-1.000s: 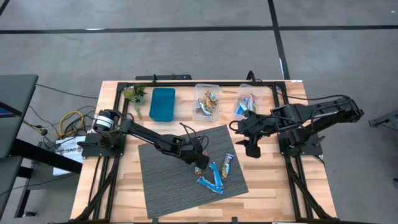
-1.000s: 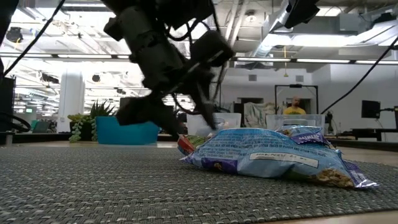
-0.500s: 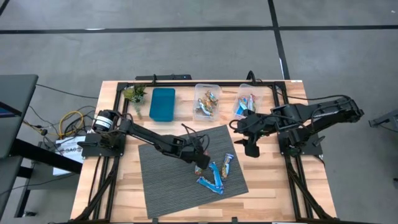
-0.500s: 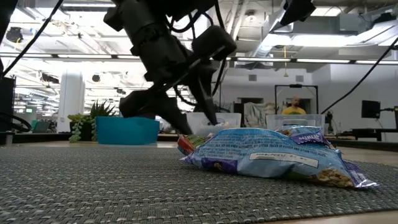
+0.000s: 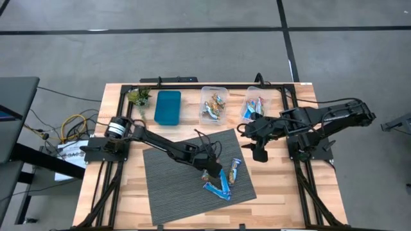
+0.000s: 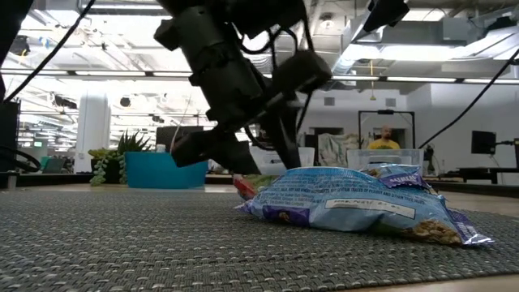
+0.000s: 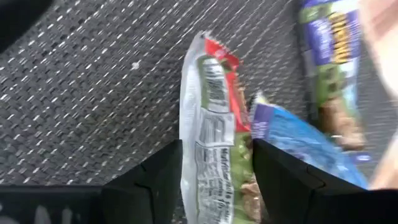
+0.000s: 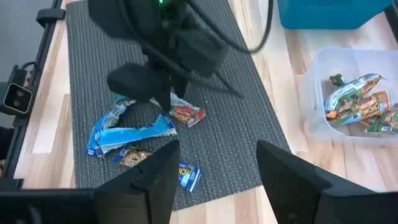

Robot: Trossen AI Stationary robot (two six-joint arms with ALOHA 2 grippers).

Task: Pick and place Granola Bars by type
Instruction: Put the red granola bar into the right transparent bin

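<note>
A red-and-green granola bar (image 7: 214, 155) lies flat on the grey mat (image 5: 173, 186), also seen in the right wrist view (image 8: 186, 113). Several blue-white bars (image 5: 221, 183) lie beside it on the mat, one close in the low view (image 6: 357, 207). My left gripper (image 5: 210, 169) is low over the red-and-green bar and open, one finger along each long side (image 7: 214, 186). My right gripper (image 5: 260, 154) hangs open and empty above the bare wood to the right of the mat. My left gripper comes at the red-and-green bar from above, its fingers (image 7: 155, 183) lying along the bar's two long sides. The bar fills the gap between them and lies on the mat. I cannot tell whether the fingers touch it.
Two clear tubs stand at the far edge, one (image 5: 215, 104) with orange and green bars, one (image 5: 255, 104) with blue-white bars. A blue tray (image 5: 167, 106) and a small plant (image 5: 138, 96) stand to their left. Black frame rails run along both table sides.
My left gripper has gone toward the table's right and near edges and come down over the red-and-green bar. The bars have stayed where they were.
</note>
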